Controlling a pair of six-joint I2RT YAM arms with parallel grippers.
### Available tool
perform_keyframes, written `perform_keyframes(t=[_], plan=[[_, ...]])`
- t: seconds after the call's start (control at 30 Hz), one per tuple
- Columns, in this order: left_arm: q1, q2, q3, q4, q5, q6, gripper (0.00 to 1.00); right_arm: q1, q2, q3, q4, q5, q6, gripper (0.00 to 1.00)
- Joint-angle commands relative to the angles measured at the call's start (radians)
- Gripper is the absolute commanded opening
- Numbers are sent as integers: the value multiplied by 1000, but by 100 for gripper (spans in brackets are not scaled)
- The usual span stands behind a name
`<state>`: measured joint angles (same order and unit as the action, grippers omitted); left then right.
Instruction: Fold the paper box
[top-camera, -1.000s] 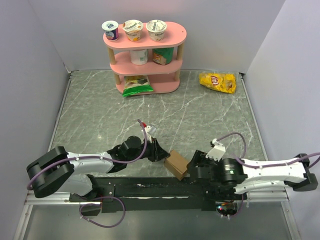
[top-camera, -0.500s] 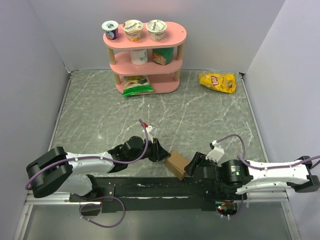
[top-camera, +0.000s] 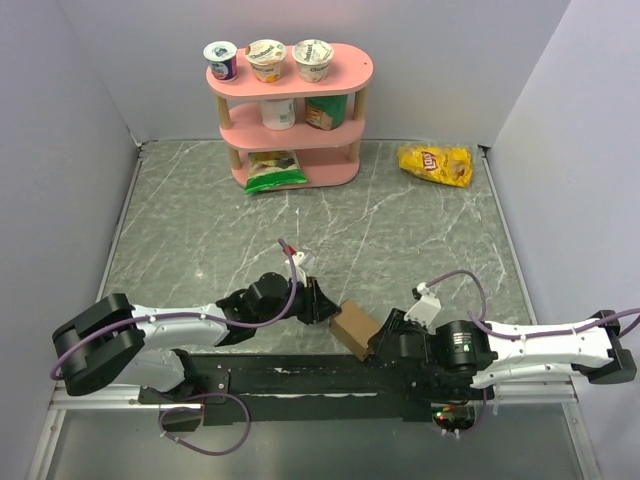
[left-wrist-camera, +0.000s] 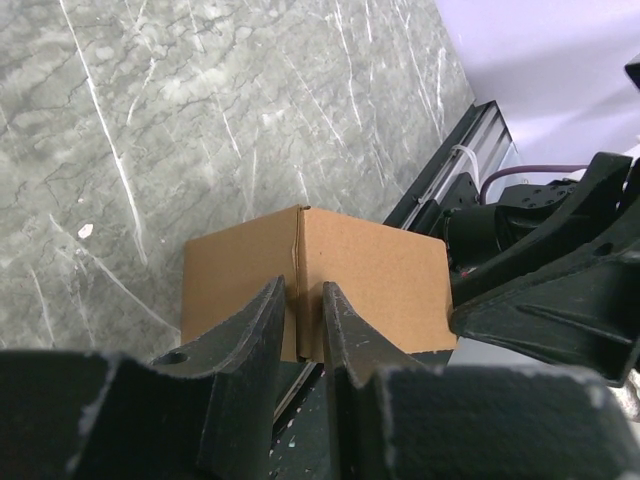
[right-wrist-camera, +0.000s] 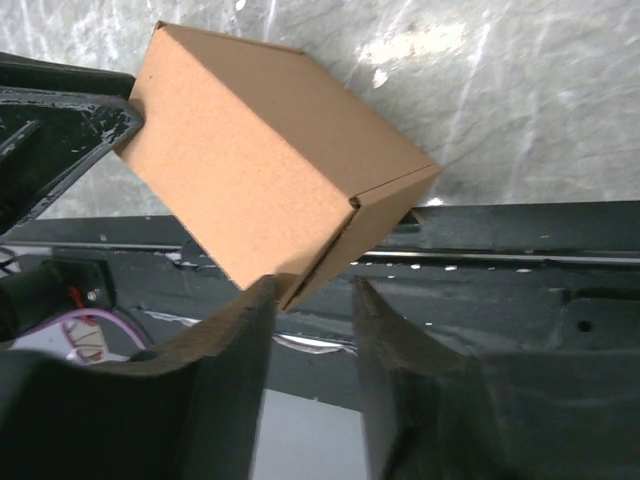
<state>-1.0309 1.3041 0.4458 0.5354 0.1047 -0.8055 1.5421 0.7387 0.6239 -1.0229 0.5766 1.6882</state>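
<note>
Two arms lie low across the bottom of the overhead view, just above the black base rail, and their grippers meet at lower centre. Between them is the paper box, brown and oblong, at the near edge of the grey marbled table, right by the rail. The left gripper reaches in from the box's left, its fingers drawn close and pinching a cardboard wall at a vertical edge. The right gripper comes from the right. Its fingers stand partly apart with a box corner between their tips, and I cannot tell whether they clamp it. Farther back, at upper right, lies a yellow chip bag. At top centre stands a pink shelf with yogurt cups on top.
</note>
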Motion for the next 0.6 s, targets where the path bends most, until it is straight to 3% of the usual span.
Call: perform_keyframes(t=[0.0,0.2,0.37,0.57], plan=[[-8,29,-18,-161,-48,37,26,7,21,-58,13,-67,11,38],[-9,32,-28,-150,-57,38,26,7,37,-89,1,-78,33,24],[-9,49,-59,-100,-48,29,21,7,41,-102,-11,-77,35,20],[-12,20,-154,10,-77,0,17,-7,16,-133,102,-38,-70,16]])
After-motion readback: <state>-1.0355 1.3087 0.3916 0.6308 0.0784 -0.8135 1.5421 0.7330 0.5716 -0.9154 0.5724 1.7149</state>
